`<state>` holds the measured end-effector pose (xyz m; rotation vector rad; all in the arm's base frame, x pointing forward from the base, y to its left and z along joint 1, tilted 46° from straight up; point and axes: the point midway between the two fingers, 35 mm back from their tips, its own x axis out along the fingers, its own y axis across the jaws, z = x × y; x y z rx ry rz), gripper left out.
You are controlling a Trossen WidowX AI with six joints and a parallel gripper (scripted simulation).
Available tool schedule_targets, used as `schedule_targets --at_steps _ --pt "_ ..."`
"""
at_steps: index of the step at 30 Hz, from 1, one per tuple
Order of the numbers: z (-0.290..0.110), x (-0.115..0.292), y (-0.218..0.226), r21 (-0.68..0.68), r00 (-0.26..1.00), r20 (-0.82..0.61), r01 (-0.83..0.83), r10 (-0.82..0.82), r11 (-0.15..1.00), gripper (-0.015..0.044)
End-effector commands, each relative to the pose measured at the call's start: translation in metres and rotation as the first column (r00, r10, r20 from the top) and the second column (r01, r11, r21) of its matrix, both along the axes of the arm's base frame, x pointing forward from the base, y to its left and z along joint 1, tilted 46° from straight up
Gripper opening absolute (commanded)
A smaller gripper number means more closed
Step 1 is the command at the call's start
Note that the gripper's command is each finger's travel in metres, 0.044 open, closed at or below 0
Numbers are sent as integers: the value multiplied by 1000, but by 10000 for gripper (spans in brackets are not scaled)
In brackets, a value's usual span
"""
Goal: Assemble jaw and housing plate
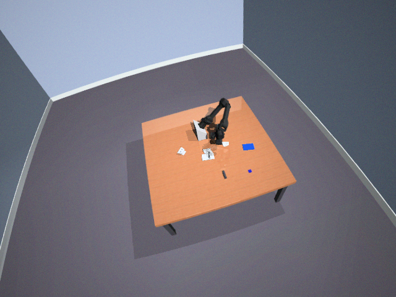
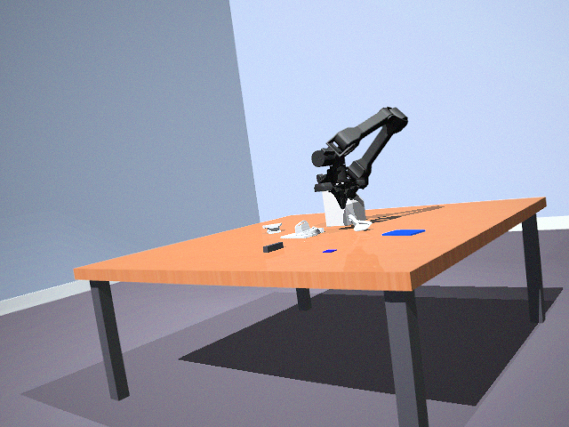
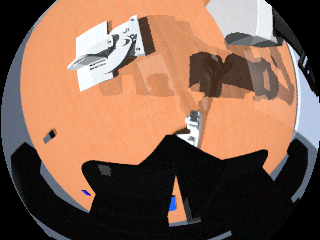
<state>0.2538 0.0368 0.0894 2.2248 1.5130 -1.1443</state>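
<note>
The white base plate (image 1: pixel 203 157) (image 2: pixel 292 237) (image 3: pixel 89 36) lies on the table with a toothed-looking jaw assembly (image 3: pixel 122 47) and an upright curved piece (image 2: pixel 301 227) on it. Pins and meshing are too small to tell. A loose white part (image 1: pixel 225 143) (image 2: pixel 362 225) (image 3: pixel 194 134) lies near the arm's base, below my gripper. Another white part (image 1: pixel 181 150) (image 2: pixel 273 227) lies on the far side of the base plate. Which one is the jaw and which the housing plate I cannot tell. My gripper (image 1: pixel 218 143) (image 2: pixel 342 207) (image 3: pixel 170 139) is shut and empty, above the table close to the nearer loose part.
The arm's white mount (image 1: pixel 200 133) (image 2: pixel 332 209) (image 3: pixel 245 20) stands behind the gripper. A blue panel (image 1: pixel 248 146) (image 2: pixel 403 232) (image 3: pixel 172 203), a small blue square (image 1: pixel 249 171) (image 2: pixel 329 251) (image 3: pixel 86 192) and a black block (image 1: pixel 224 174) (image 2: pixel 273 246) (image 3: pixel 49 136) lie on the table.
</note>
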Motion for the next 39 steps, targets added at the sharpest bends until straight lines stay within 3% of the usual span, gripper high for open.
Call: schedule_targets --at_steps 1,39 --pt "-5 0 5 6 1000 -8 3 -3 1000 0" --pt "-36 3 42 13 1000 -6 3 -3 1000 0"
